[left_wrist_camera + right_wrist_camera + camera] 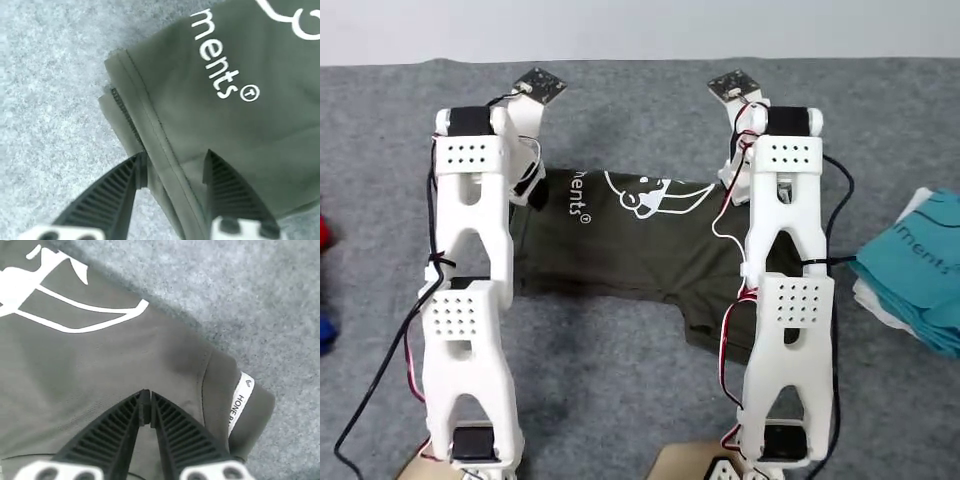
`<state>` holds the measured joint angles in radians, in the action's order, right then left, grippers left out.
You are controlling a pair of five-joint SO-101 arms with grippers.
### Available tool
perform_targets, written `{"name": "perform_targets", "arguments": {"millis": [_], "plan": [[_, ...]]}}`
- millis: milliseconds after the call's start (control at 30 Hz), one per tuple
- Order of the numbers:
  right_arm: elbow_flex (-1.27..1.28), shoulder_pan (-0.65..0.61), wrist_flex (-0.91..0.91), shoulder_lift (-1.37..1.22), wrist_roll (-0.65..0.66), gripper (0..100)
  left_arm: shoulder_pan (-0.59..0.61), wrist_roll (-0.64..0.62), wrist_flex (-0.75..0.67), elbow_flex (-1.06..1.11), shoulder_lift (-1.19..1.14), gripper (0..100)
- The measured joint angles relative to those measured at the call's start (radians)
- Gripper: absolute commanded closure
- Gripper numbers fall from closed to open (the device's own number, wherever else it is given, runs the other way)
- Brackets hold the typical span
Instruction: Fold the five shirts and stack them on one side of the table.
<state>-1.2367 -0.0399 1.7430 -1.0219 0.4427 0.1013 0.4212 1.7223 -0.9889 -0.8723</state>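
A grey, felt-like table [640, 100] lies under even light; a pale, plain wall [620, 30] runs behind.

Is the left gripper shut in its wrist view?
No, the left gripper stands open, its two fingers apart on either side of the olive shirt's stitched edge.

This looks like a robotics lab bench, not a home. A table [620, 400] is covered in a grey felt-like mat, and two white arms [470, 320] of printed plastic have bare red and black wires [725, 345] running along them. Behind is a plain pale wall [640, 30]. A dark green shirt [620, 240] lies flat near a pile of folded shirts [920, 270]
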Motion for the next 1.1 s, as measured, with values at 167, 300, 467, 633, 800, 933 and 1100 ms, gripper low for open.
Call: {"name": "perform_targets", "arguments": {"millis": [167,300,467,633,800,933,1100], "plan": [[0.000,-0.002,0.000,0.000,0.000,98.8,0.040,-0.103,-0.149,0.000,-0.002,84],[0.000,0.000,0.006,0.000,0.000,98.8,0.040,-0.167,-0.264,-0.003,-0.052,92],[0.000,-0.006,0.006,0.000,0.000,98.8,0.029,-0.180,-0.299,-0.003,-0.089,94],[0.000,-0.014,0.006,0.000,0.000,98.8,0.009,-0.180,-0.307,-0.003,-0.133,94],[0.000,-0.012,0.006,0.000,0.000,98.8,0.009,-0.183,-0.307,-0.003,-0.186,94],[0.000,-0.012,0.006,0.000,0.000,98.8,0.020,-0.183,-0.307,-0.003,-0.203,94],[0.000,-0.012,0.006,0.000,0.000,98.8,0.032,-0.186,-0.307,-0.003,-0.203,94]]}}
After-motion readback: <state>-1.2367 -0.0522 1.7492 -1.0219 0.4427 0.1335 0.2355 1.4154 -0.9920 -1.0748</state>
